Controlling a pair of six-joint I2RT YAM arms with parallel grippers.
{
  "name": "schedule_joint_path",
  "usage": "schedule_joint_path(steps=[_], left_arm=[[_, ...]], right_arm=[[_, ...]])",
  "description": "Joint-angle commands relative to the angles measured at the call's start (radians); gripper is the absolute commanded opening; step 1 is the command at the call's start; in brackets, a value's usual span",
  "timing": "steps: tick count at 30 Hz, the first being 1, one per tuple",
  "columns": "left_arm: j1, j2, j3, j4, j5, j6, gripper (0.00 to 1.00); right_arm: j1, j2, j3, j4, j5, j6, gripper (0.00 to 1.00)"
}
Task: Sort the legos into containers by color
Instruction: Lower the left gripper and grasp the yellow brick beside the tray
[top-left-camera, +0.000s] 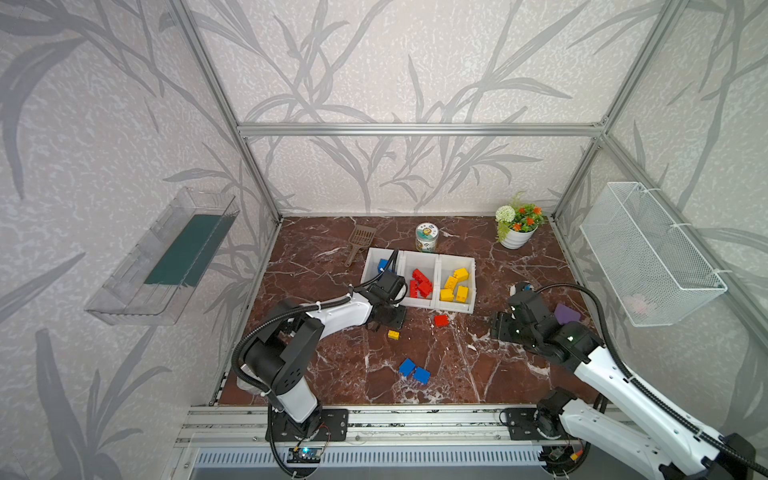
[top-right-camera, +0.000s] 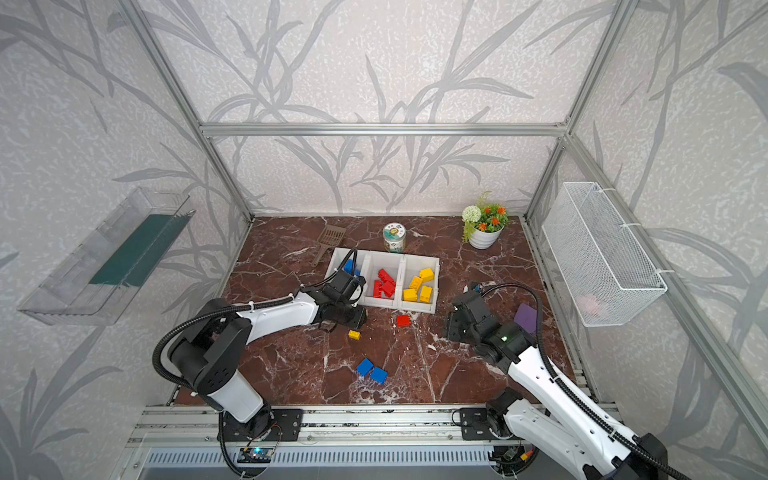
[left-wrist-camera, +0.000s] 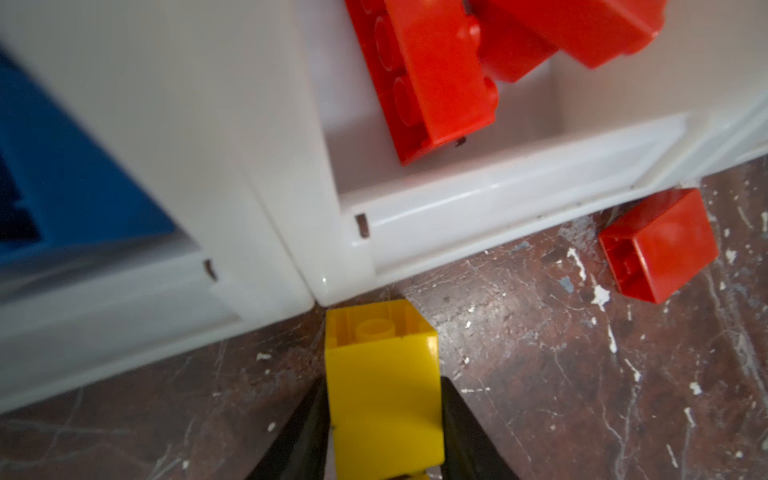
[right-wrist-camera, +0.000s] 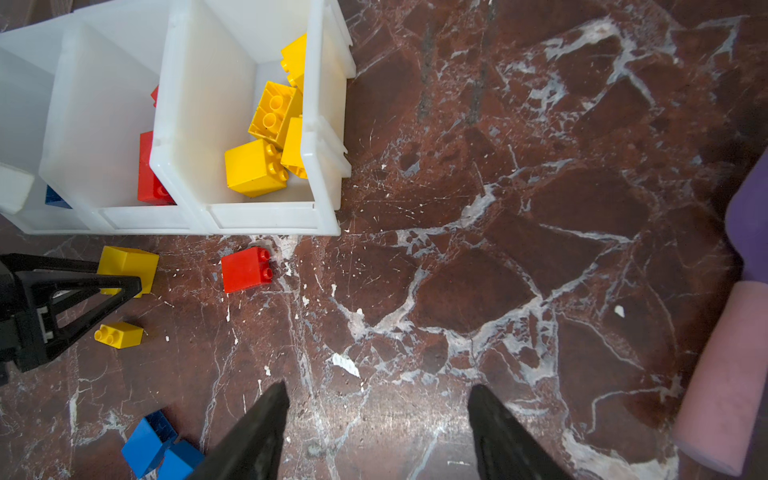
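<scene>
My left gripper (left-wrist-camera: 384, 386) is shut on a yellow lego (left-wrist-camera: 382, 395), both black fingers pressed against its sides. It is held low, just in front of the seam between the blue and red containers (top-left-camera: 437, 286). The right wrist view shows this held lego (right-wrist-camera: 129, 266) too. The three white containers hold blue (top-left-camera: 382, 264), red (top-left-camera: 420, 283) and yellow legos (top-left-camera: 455, 284). On the table lie a small yellow lego (top-left-camera: 393, 334), a red one (top-left-camera: 441, 320) and two blue ones (top-left-camera: 414, 371). My right gripper (right-wrist-camera: 378, 390) stands open over bare table, right of the containers.
A purple block (top-left-camera: 566, 313) and a pink piece (right-wrist-camera: 723, 374) lie beside my right arm. A jar (top-left-camera: 427, 237), brown scoop (top-left-camera: 359, 243) and flower pot (top-left-camera: 517, 232) stand behind the containers. A wire basket (top-left-camera: 648, 253) and a clear tray (top-left-camera: 166, 257) hang on the side walls.
</scene>
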Motion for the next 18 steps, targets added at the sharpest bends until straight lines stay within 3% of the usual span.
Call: schedule_joint_path(steps=[1, 6, 12, 18], left_arm=[[0.0, 0.019, 0.024, -0.019, -0.015, 0.014, 0.35], [-0.006, 0.022, 0.029, -0.03, -0.007, 0.012, 0.23], [-0.064, -0.032, 0.022, -0.033, 0.06, 0.005, 0.23], [-0.159, -0.039, 0.118, -0.057, 0.098, -0.002, 0.23]], right_arm=[[0.004, -0.035, -0.017, -0.042, 0.035, 0.019, 0.69], [0.004, -0.082, -0.028, -0.068, 0.051, 0.033, 0.69], [0.005, -0.145, -0.04, -0.111, 0.064, 0.05, 0.69], [0.004, -0.187, -0.041, -0.144, 0.083, 0.048, 0.69]])
